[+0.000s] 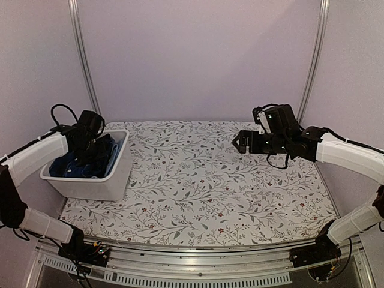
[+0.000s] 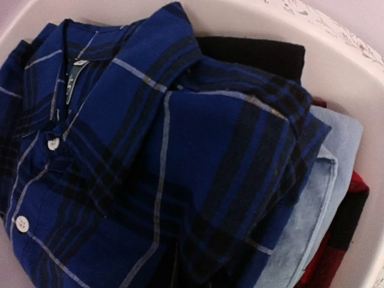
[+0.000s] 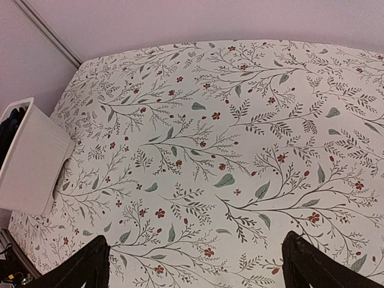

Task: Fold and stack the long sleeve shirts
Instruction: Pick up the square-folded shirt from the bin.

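The navy plaid shirt (image 2: pixel 150 168) lies on top of the pile inside the white bin (image 1: pixel 117 180), which sits at 9 o'clock on the floral table (image 1: pixel 198 186). The left gripper (image 1: pixel 90 150) is down in the bin, directly over that shirt; its jaws are nearly shut; whether they are still moving cannot be told. In the left wrist view a black cloth (image 2: pixel 252 54) shows at 1 o'clock and a light-blue shirt (image 2: pixel 321 192) at 4 o'clock, with red-and-black cloth (image 2: pixel 354 204) beside it. The right gripper (image 1: pixel 241 142) hangs at 3 o'clock above the table, fingers (image 3: pixel 90 267) spread wide, holding nothing, well apart from the bin
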`<state>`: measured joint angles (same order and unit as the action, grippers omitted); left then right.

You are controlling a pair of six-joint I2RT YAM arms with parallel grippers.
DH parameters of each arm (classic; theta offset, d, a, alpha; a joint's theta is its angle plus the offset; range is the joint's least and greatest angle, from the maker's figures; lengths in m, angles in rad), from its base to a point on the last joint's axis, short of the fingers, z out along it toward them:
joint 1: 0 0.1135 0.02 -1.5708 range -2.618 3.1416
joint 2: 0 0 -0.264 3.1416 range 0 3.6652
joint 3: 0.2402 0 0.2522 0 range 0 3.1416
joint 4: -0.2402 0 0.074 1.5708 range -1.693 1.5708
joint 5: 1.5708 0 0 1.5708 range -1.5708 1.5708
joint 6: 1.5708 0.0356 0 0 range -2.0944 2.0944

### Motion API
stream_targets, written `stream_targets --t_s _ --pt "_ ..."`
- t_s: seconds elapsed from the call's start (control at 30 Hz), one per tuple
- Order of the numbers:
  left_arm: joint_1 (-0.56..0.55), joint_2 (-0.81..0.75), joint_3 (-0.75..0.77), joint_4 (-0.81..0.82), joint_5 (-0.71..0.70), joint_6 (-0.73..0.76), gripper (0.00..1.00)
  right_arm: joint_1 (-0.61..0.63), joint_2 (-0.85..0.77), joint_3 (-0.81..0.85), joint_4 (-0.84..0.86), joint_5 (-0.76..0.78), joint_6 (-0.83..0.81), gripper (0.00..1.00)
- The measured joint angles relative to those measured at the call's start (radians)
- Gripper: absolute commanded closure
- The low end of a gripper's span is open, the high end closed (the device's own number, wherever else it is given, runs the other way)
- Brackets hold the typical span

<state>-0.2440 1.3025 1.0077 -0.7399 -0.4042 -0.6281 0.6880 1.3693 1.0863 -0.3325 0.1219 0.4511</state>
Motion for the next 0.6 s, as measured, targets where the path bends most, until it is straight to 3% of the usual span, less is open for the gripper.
stream_targets --t_s 0.4,0.6 --pt "-0.001 -0.039 0.185 -0.035 -0.021 0.106 1.00 0.000 -0.002 0.000 0.000 0.000 -0.006 0.02" --pt "-0.082 -0.034 0.446 0.001 0.008 0.245 1.00 0.000 0.001 0.005 -0.003 0.001 -0.019 0.01"
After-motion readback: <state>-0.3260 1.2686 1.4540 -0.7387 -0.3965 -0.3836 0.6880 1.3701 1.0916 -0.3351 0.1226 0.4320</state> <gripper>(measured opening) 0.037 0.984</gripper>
